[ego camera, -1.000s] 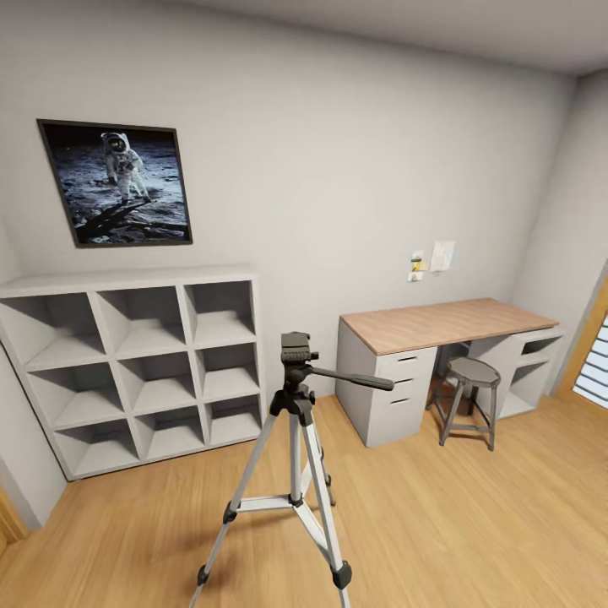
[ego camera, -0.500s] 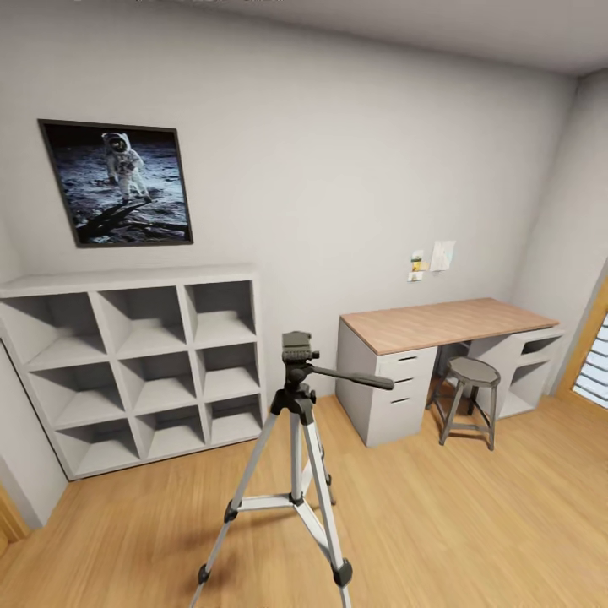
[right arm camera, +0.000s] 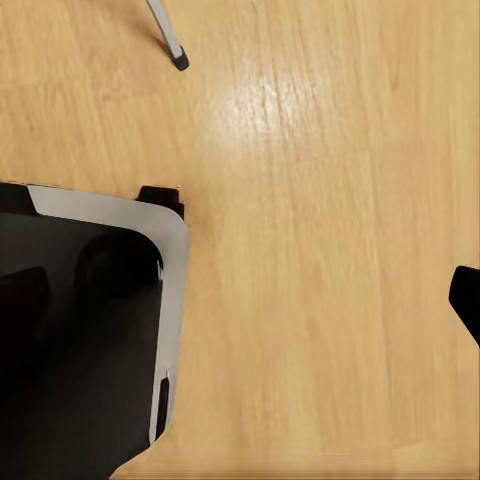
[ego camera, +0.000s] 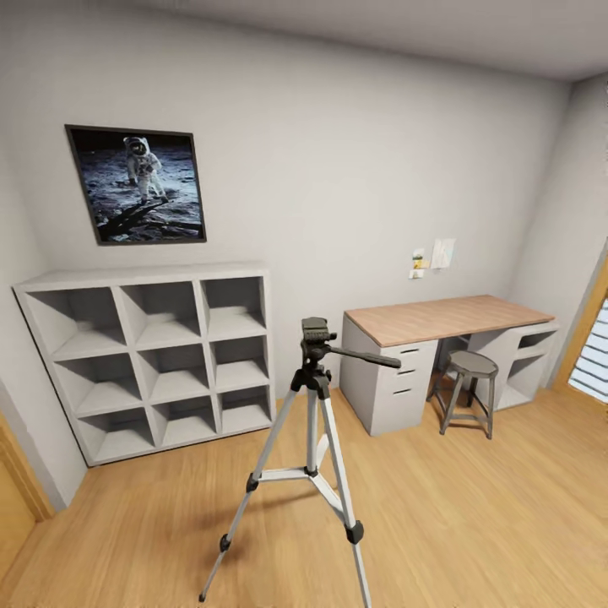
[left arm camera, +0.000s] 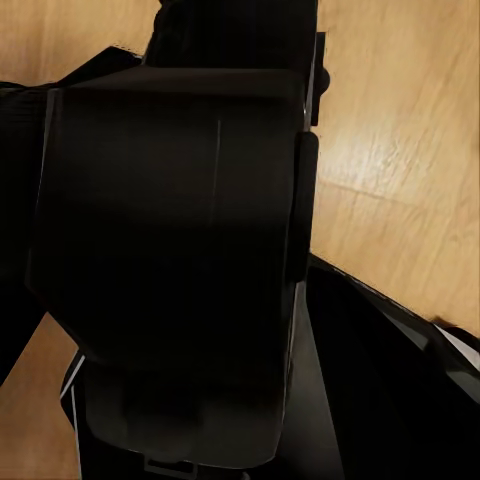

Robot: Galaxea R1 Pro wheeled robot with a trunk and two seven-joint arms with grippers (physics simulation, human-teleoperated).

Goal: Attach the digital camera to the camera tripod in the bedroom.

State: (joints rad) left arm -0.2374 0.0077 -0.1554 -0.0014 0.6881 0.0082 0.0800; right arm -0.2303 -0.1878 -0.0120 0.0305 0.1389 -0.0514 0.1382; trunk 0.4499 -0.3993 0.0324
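Bedroom floor (ego camera: 473, 523) of light wood, with camera tripod (ego camera: 312, 456) standing mid-floor, well apart from desk (ego camera: 439, 319) and cube shelf (ego camera: 152, 355). Large black shape near left wrist camera; cannot tell either gripper's jaw state.

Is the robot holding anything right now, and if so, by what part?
It cannot be told. A big black boxy object sits close before the left wrist camera, but no gripper hold on it is visible.
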